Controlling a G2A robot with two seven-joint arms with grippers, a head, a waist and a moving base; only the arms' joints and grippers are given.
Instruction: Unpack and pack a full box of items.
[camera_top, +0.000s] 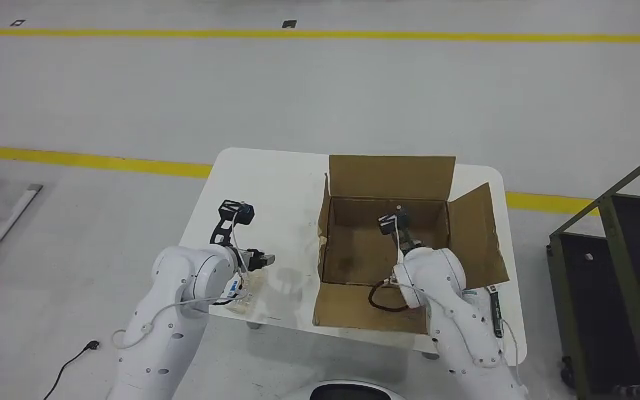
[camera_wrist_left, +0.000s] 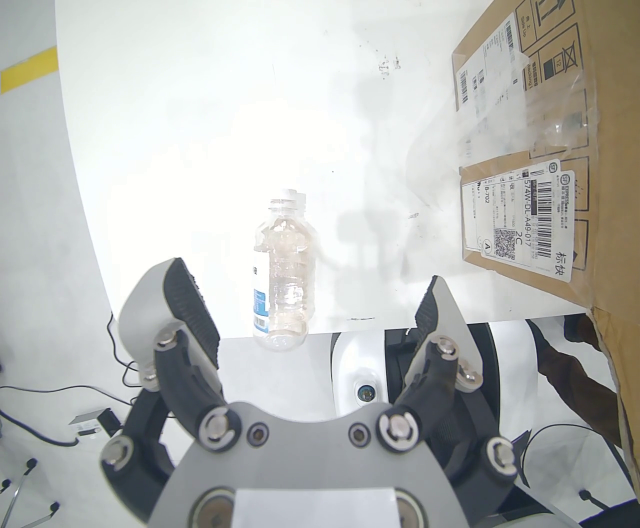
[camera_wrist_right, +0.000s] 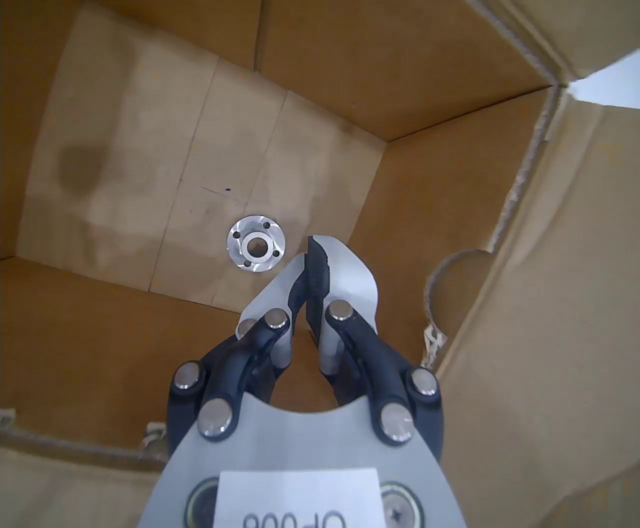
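An open cardboard box (camera_top: 385, 175) stands on the right half of the white table (camera_top: 270, 180). My right gripper (camera_wrist_right: 314, 246) is down inside it, shut with nothing between its fingers. A round metal flange (camera_wrist_right: 256, 249) lies flat on the box floor (camera_wrist_right: 125, 165), just beside the fingertips. Left of the box, my left gripper (camera_wrist_left: 306, 274) is held open above the table's front edge. A clear plastic bottle (camera_wrist_left: 284, 272) lies on its side at that edge, a little beyond the fingers and not touched. The box's labelled side (camera_wrist_left: 550, 150) is close by.
A slim dark object (camera_top: 495, 308) lies on the table to the right of the box, under its folded-out flap (camera_top: 480, 235). A dark metal frame (camera_top: 600, 290) stands on the floor past the table's right side. The far left of the table is bare.
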